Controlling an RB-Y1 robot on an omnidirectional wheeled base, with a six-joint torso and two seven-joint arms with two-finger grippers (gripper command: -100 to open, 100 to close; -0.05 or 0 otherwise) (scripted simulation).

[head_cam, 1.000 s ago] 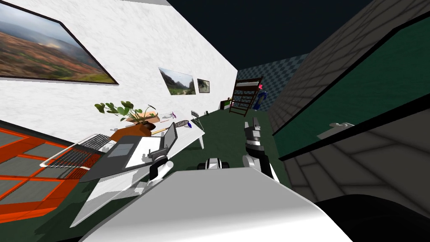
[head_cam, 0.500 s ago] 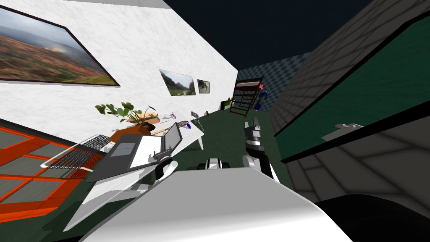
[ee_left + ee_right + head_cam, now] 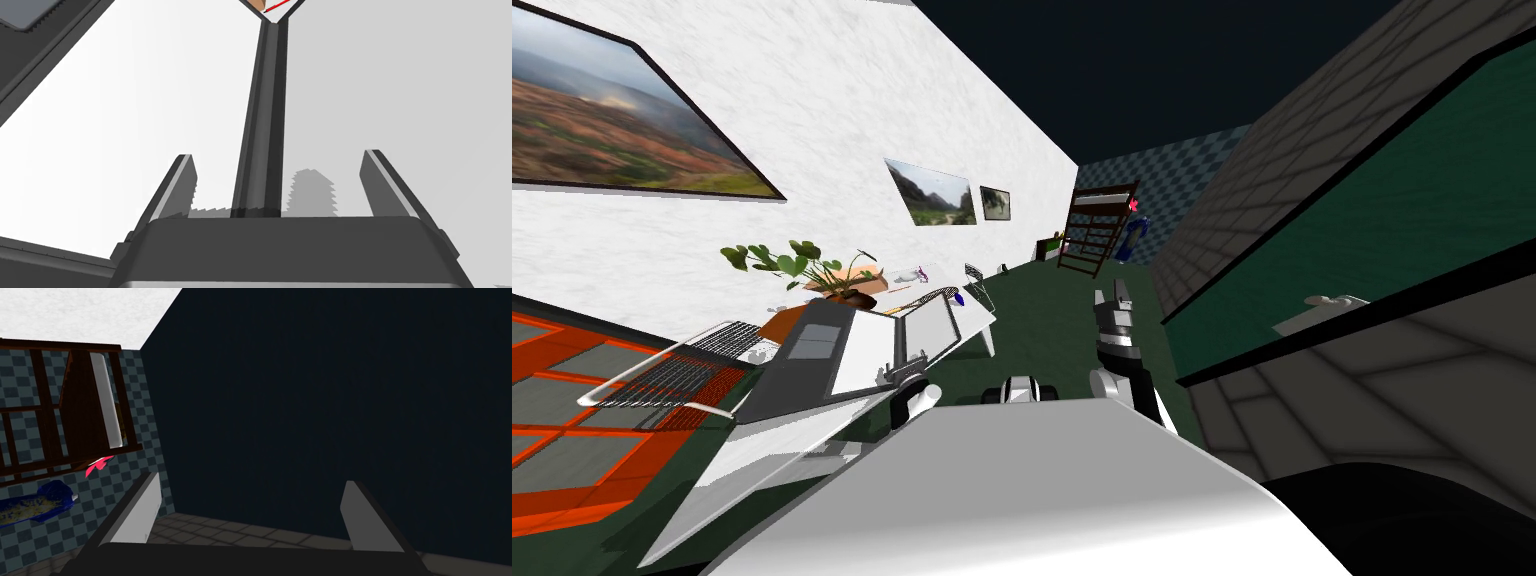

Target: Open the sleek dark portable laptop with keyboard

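Head view: the dark laptop (image 3: 812, 355) lies on the white table (image 3: 762, 470), at about nine o'clock from the frame's centre. Its lid (image 3: 930, 330) is raised partway, so I judge the opening begun but not finished. My left gripper (image 3: 904, 372) sits at the lid's seven o'clock, low against its near edge, where a push would swing the lid on its hinge. A potted plant (image 3: 812, 268) stands at the laptop's twelve o'clock and a wire rack (image 3: 677, 375) at its nine. My right gripper (image 3: 1115, 296) is at the lid's three o'clock, well apart, parked clear of the work.

Left wrist view: the lid's edge (image 3: 264, 125) runs as a dark strip between my fingers (image 3: 179, 182). The claw is spread and straddles the strip with a gap on each side, pinching nothing. I read that as guiding the lid, not gripping it.

Right wrist view: that claw is spread too, with nothing between its blades.
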